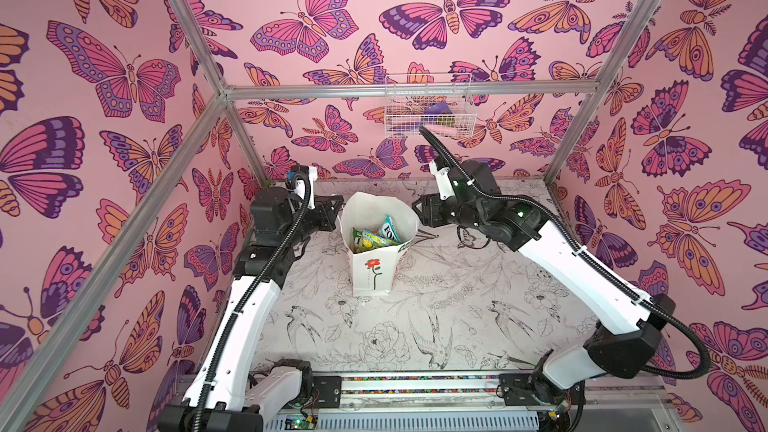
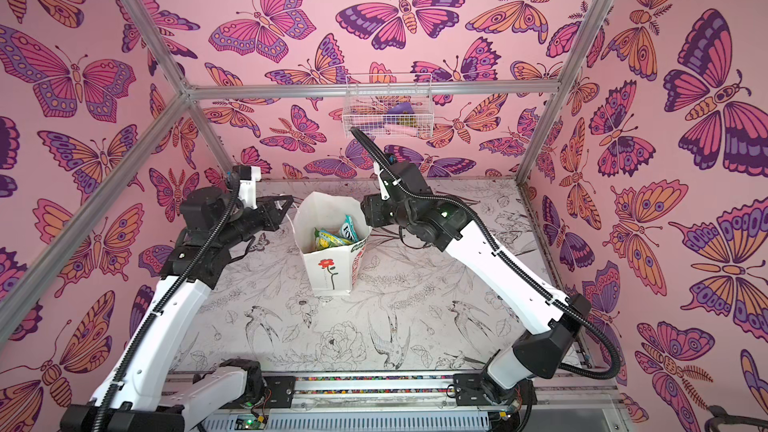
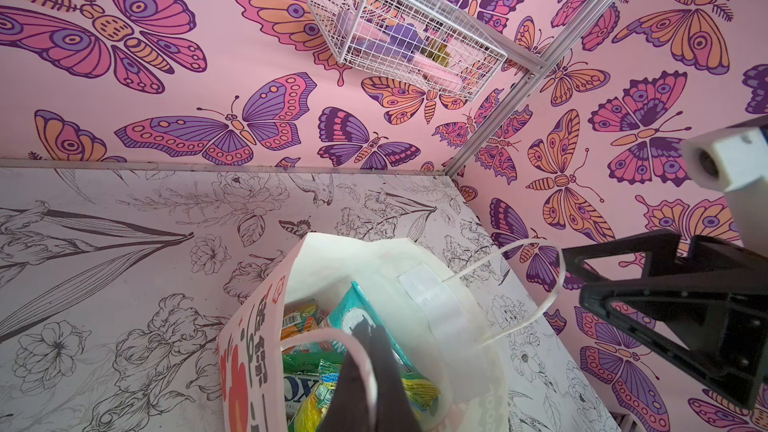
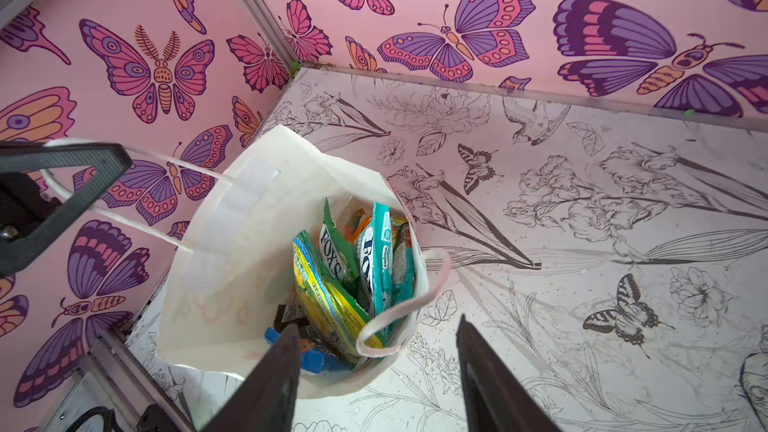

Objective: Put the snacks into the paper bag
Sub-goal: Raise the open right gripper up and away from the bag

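Item: paper bag (image 1: 365,209), white, red flower on one face, standing upright with its mouth open on the table (image 1: 457,305), between the two claws and just below their tips. Contents: the snacks (image 4: 332,305), stacked on edge in the bottom, straight beneath the right claw (image 4: 378,322). Among them are a teal "FOX'S" bag (image 4: 380,251), green-yellow packets, and a small blue-white packet (image 4: 320,361) nearest that claw. No packet shows on the table itself. Left claw (image 2: 286,202): closed tight, threaded through the cord handle (image 4: 183,166) on its own side of the bag, apparently keeping the mouth spread. Right claw: jaws well apart, nothing between them, poised over the rim with the second handle (image 4: 415,305) drooping just below. Handling, packets: judged light, with glossy film that is slippery and crinkly and yields to a squeeze. They are best pinched across a flat crimped end seam, not the puffed middle. Handling, bag: judged thin and light. It creases readily and is likely to tip or slide if nudged at the rim. The safest hold is a cord handle or the patch-reinforced part of the wall.
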You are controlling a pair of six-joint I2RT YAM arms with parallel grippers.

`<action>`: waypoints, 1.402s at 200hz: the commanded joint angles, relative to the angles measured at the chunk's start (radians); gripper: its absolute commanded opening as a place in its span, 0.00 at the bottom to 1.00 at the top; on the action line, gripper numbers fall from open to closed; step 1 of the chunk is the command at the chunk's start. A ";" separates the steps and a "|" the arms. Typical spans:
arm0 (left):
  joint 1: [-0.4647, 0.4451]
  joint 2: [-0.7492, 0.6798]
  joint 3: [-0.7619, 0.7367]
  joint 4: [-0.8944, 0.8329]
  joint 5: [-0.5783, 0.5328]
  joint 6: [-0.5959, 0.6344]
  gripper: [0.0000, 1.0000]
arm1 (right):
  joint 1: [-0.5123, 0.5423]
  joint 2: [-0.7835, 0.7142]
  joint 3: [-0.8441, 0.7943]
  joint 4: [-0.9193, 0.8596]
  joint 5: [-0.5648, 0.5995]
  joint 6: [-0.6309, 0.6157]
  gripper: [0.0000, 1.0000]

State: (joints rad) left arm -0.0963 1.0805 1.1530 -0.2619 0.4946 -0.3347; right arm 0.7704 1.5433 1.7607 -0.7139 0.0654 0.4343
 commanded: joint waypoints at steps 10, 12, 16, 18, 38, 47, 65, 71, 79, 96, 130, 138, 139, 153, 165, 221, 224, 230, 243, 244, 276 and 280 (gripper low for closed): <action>0.008 -0.030 0.002 0.070 0.017 -0.003 0.00 | -0.027 -0.011 -0.035 0.052 -0.092 0.055 0.61; 0.009 -0.030 0.002 0.069 0.017 -0.004 0.00 | -0.028 -0.010 -0.037 0.056 -0.096 0.057 0.61; 0.008 -0.030 0.002 0.070 0.017 -0.004 0.00 | -0.029 -0.010 -0.043 0.066 -0.104 0.062 0.61; 0.008 -0.030 0.002 0.070 0.018 -0.005 0.00 | -0.032 -0.010 -0.047 0.076 -0.110 0.066 0.61; 0.008 -0.025 0.002 0.072 0.022 -0.007 0.00 | -0.047 -0.008 -0.078 0.131 -0.165 0.098 0.60; 0.009 -0.025 0.002 0.072 0.027 -0.007 0.00 | -0.053 -0.003 -0.085 0.150 -0.187 0.110 0.59; 0.009 -0.024 0.002 0.074 0.031 -0.009 0.00 | -0.056 0.006 -0.095 0.189 -0.215 0.124 0.49; 0.007 -0.022 0.002 0.073 0.033 -0.009 0.00 | -0.056 0.006 -0.102 0.204 -0.220 0.130 0.45; 0.006 -0.019 0.004 0.074 0.041 -0.009 0.00 | -0.056 0.006 -0.109 0.223 -0.225 0.137 0.41; 0.002 -0.009 0.010 0.073 0.070 -0.006 0.00 | -0.056 0.006 -0.115 0.254 -0.229 0.141 0.28; -0.006 0.007 0.020 0.073 0.077 -0.012 0.00 | -0.059 0.009 -0.095 0.265 -0.227 0.126 0.00; -0.009 0.010 0.024 0.075 0.076 -0.015 0.00 | -0.060 0.005 -0.090 0.264 -0.224 0.124 0.00; -0.008 0.010 0.025 0.075 0.075 -0.015 0.00 | -0.060 0.006 -0.088 0.264 -0.224 0.124 0.00; -0.014 0.017 0.031 0.078 0.073 -0.021 0.00 | -0.062 -0.003 -0.081 0.265 -0.216 0.118 0.00; -0.017 0.023 0.038 0.080 0.069 -0.026 0.00 | -0.063 -0.014 -0.078 0.265 -0.208 0.112 0.00; -0.046 0.044 0.090 0.081 0.046 -0.041 0.00 | -0.081 -0.066 -0.082 0.263 -0.185 0.088 0.00; -0.048 0.045 0.092 0.082 0.044 -0.041 0.00 | -0.083 -0.069 -0.084 0.263 -0.184 0.088 0.00; -0.051 0.048 0.096 0.081 0.041 -0.043 0.00 | -0.088 -0.076 -0.086 0.265 -0.184 0.086 0.00; -0.064 0.054 0.106 0.082 0.028 -0.041 0.00 | -0.097 -0.087 -0.094 0.265 -0.182 0.084 0.00; -0.066 0.054 0.106 0.081 0.027 -0.042 0.00 | -0.098 -0.088 -0.094 0.265 -0.182 0.084 0.00; -0.107 0.081 0.130 0.082 -0.007 -0.040 0.00 | -0.122 -0.116 -0.117 0.266 -0.189 0.084 0.00; -0.113 0.083 0.132 0.082 -0.011 -0.039 0.00 | -0.125 -0.121 -0.119 0.266 -0.188 0.083 0.00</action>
State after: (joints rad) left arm -0.1802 1.1587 1.2247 -0.2630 0.5037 -0.3725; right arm 0.6647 1.4910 1.6360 -0.5068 -0.1318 0.5388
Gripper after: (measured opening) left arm 0.048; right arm 0.045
